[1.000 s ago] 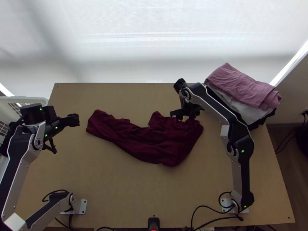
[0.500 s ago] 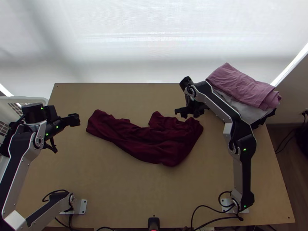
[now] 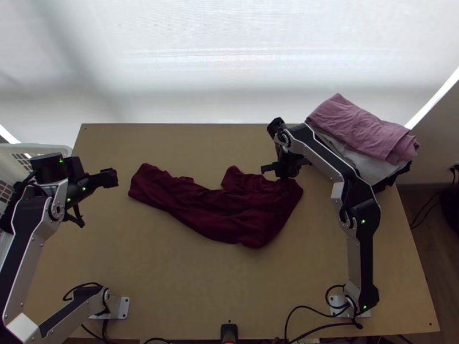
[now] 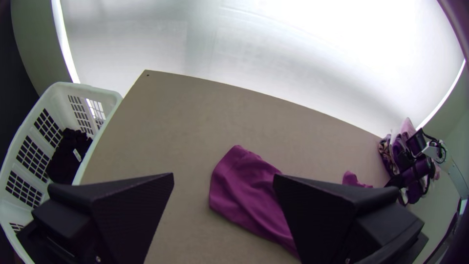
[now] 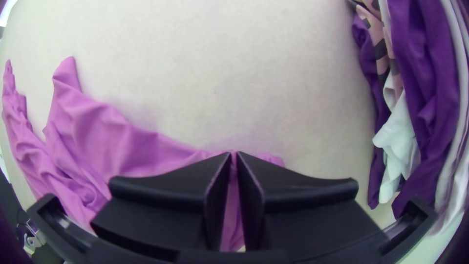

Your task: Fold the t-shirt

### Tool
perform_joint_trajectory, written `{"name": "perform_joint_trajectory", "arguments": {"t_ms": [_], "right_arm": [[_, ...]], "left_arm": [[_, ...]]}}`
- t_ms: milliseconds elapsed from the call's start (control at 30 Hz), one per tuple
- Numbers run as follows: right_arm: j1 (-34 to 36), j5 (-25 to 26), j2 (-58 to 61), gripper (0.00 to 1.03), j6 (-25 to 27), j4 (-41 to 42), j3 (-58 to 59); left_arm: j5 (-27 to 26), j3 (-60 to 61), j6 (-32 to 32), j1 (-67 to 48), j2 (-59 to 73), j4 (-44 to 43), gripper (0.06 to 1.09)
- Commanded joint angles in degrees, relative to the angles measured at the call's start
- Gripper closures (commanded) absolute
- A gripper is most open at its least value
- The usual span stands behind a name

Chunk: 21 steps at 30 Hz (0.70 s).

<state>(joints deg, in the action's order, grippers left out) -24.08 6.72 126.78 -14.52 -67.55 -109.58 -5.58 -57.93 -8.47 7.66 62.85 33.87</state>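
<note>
Top view: one t-shirt (image 3: 224,212), dark red, bunched lengthwise at mid-table, its outline unchanged over the last second. Right gripper (image 3: 283,174), shifted right along the shirt's far edge, raised, now lowered there again. Probable meaning: a fresh hold being taken; folding at an early stage. Table (image 3: 172,264), light wood. Stack of clothes (image 3: 364,132), pink piece uppermost, at the far right corner. White screen (image 3: 201,63) behind the table.

Left wrist view: left gripper (image 4: 223,177), fingers spread wide, holding nothing, apart from the shirt. Basket (image 4: 113,100), white plastic, beside the table; dark clothing (image 4: 68,154) inside.

Right wrist view: fingers clenched, apparently grasping a narrow pinch of the shirt's edge. The stack stands well apart.
</note>
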Motion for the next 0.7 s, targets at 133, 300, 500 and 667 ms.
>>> {"name": "perform_joint_trajectory", "arguments": {"t_ms": [133, 300, 500, 667], "right_arm": [[0.2, 0.6, -1.4, 1.0, 0.4, 0.0, 1.4], [-0.4, 0.6, -2.9, 1.0, 0.3, 0.0, 1.4], [-0.5, 0.6, -3.4, 1.0, 0.2, 0.0, 0.8], [-0.5, 0.6, -3.8, 1.0, 0.1, 0.0, 0.8]], "left_arm": [[-3.4, -8.2, 0.5, 0.3, 11.9, 7.4, 0.1], [-8.5, -13.5, -0.1, -2.4, 19.7, 12.8, 0.11], [-8.6, -21.5, -1.7, -6.5, 29.8, 20.5, 0.11], [-8.5, -24.5, -1.2, -7.7, 36.0, 24.4, 0.11]]}}
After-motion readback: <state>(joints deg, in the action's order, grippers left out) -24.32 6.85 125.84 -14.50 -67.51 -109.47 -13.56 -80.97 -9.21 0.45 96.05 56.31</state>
